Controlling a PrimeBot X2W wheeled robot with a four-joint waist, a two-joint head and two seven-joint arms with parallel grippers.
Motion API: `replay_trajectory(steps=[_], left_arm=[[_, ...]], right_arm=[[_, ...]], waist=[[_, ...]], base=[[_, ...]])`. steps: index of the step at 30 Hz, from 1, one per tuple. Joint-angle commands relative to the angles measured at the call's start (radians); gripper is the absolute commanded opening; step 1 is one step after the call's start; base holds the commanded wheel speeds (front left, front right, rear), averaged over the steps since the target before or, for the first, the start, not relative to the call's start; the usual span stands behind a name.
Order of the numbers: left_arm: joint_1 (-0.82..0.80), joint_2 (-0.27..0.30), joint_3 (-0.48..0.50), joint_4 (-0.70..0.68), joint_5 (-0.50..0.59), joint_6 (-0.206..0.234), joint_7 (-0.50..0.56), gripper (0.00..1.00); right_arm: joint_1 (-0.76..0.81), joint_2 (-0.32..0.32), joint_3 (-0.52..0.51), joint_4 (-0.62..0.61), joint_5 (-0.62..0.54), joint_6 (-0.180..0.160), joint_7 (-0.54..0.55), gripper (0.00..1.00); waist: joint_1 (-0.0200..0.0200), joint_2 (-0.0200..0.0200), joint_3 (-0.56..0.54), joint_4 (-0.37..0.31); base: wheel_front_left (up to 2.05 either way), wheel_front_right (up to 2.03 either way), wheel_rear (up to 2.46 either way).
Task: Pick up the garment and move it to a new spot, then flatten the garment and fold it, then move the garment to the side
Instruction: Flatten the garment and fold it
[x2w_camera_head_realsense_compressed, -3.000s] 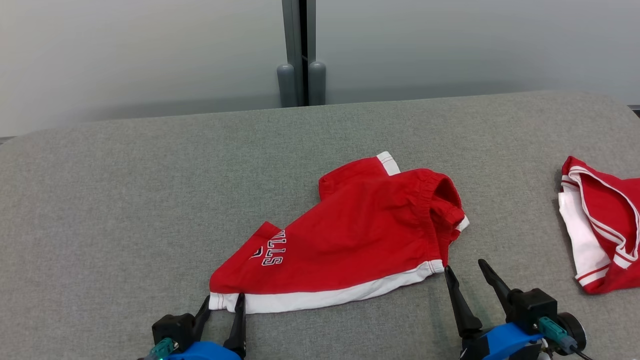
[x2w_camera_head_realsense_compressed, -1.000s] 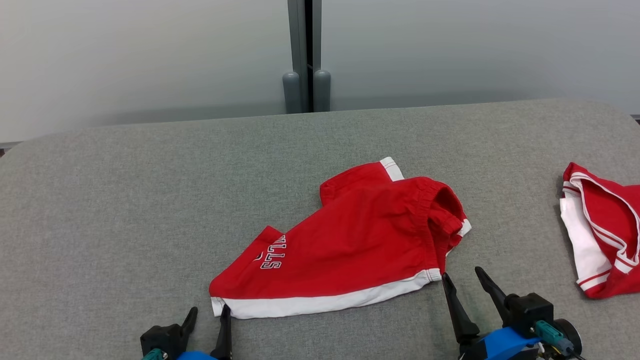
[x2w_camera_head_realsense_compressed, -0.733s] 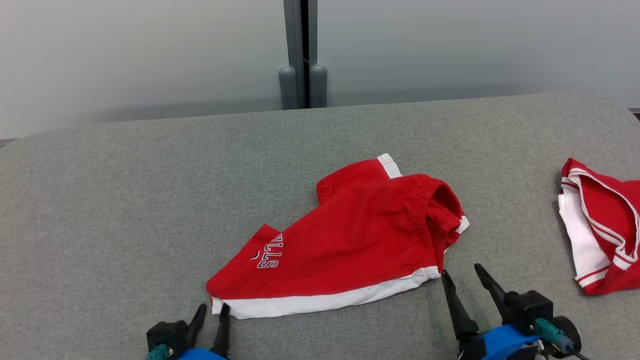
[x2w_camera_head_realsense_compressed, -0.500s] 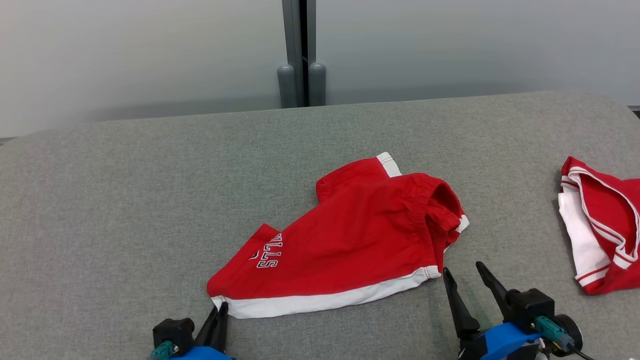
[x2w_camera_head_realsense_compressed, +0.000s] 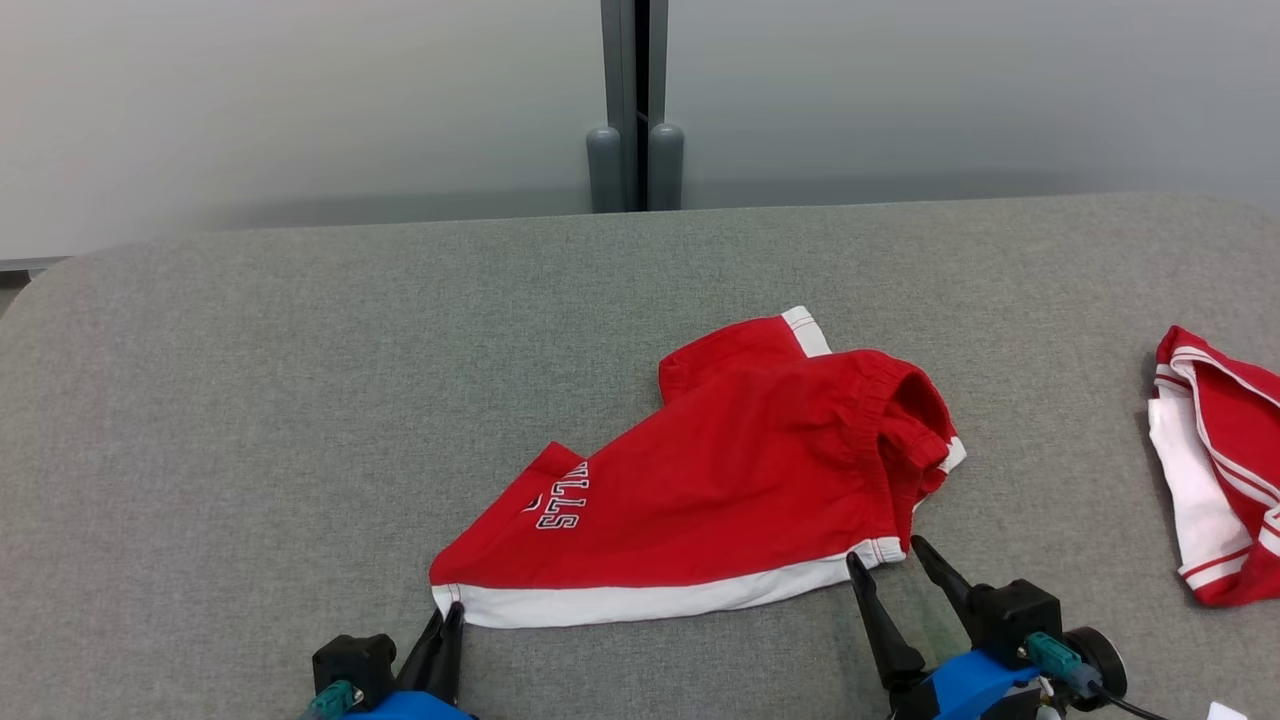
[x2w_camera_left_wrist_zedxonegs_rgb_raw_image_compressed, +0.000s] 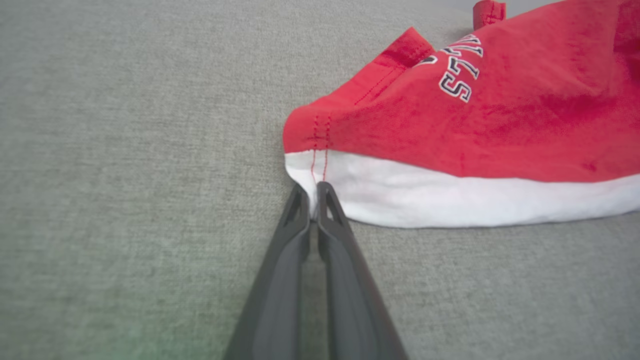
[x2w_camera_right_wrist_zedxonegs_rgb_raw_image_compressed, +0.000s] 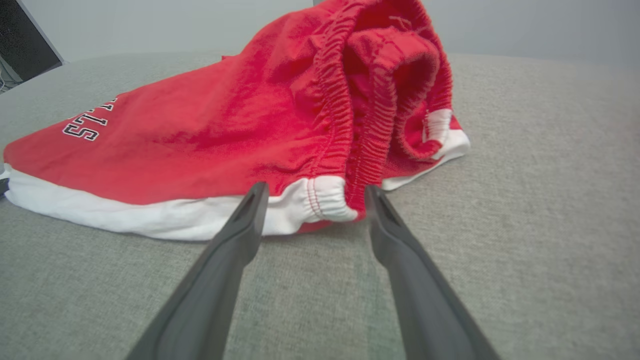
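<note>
The garment (x2w_camera_head_realsense_compressed: 730, 490), red shorts with a white hem and white lettering, lies crumpled on the grey padded table (x2w_camera_head_realsense_compressed: 250, 400). My left gripper (x2w_camera_head_realsense_compressed: 455, 612) is at its near left corner. In the left wrist view, the left gripper (x2w_camera_left_wrist_zedxonegs_rgb_raw_image_compressed: 312, 192) is shut, pinching the white hem of the garment (x2w_camera_left_wrist_zedxonegs_rgb_raw_image_compressed: 500, 125) by its edge. My right gripper (x2w_camera_head_realsense_compressed: 882, 556) is open at the near right corner. In the right wrist view, the right gripper (x2w_camera_right_wrist_zedxonegs_rgb_raw_image_compressed: 315, 190) has a finger on each side of the white corner below the elastic waistband of the garment (x2w_camera_right_wrist_zedxonegs_rgb_raw_image_compressed: 225, 115).
A second red and white garment (x2w_camera_head_realsense_compressed: 1220, 480) lies at the table's right edge. Beyond the table's far edge stands a grey post (x2w_camera_head_realsense_compressed: 635, 150) against a pale wall. Bare grey table stretches to the left and behind the shorts.
My left gripper has shut on the hem's left corner; a second ago it was open. My right gripper's tips have come up to the waistband corner. The head camera shifted slightly.
</note>
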Motion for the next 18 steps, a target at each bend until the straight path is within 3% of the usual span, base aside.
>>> replay_trajectory(steps=[1, 5, 8, 10, 15, 18], left_arm=[[0.012, 0.007, 0.005, 0.01, 0.001, 0.001, 0.008, 0.0], [0.014, 0.008, 0.004, 0.007, 0.0, 0.001, 0.008, 0.0], [0.016, 0.008, 0.004, 0.005, 0.0, 0.002, 0.008, 0.0], [0.017, 0.007, 0.003, 0.002, -0.003, 0.003, 0.008, 0.0], [0.017, 0.007, -0.002, -0.005, -0.005, 0.006, 0.008, 0.0], [0.012, 0.007, -0.001, -0.008, 0.0, 0.007, 0.008, 0.0]], right_arm=[[-0.015, -0.002, -0.007, 0.003, -0.013, 0.0, -0.003, 1.0], [-0.028, -0.002, -0.01, 0.022, -0.043, 0.0, -0.003, 1.0], [-0.032, -0.001, -0.013, 0.031, -0.048, 0.0, -0.003, 0.71], [-0.03, -0.001, -0.017, 0.032, -0.049, 0.0, -0.003, 0.43], [-0.03, -0.001, -0.02, 0.036, -0.052, 0.0, -0.003, 0.22], [-0.044, -0.001, -0.015, 0.045, -0.056, 0.0, -0.003, 0.0]], waist=[[0.0, 0.0, 0.002, 0.003], [0.0, 0.0, 0.005, 0.008], [0.0, 0.0, 0.006, 0.009], [0.0, 0.0, 0.007, 0.01], [0.0, 0.0, 0.012, 0.008], [0.0, 0.0, 0.018, 0.008]], base=[[0.0, 0.0, 0.0], [0.0, 0.0, 0.0], [0.0, 0.0, 0.0], [0.0, 0.0, 0.0], [0.0, 0.0, 0.0], [0.0, 0.0, 0.0]])
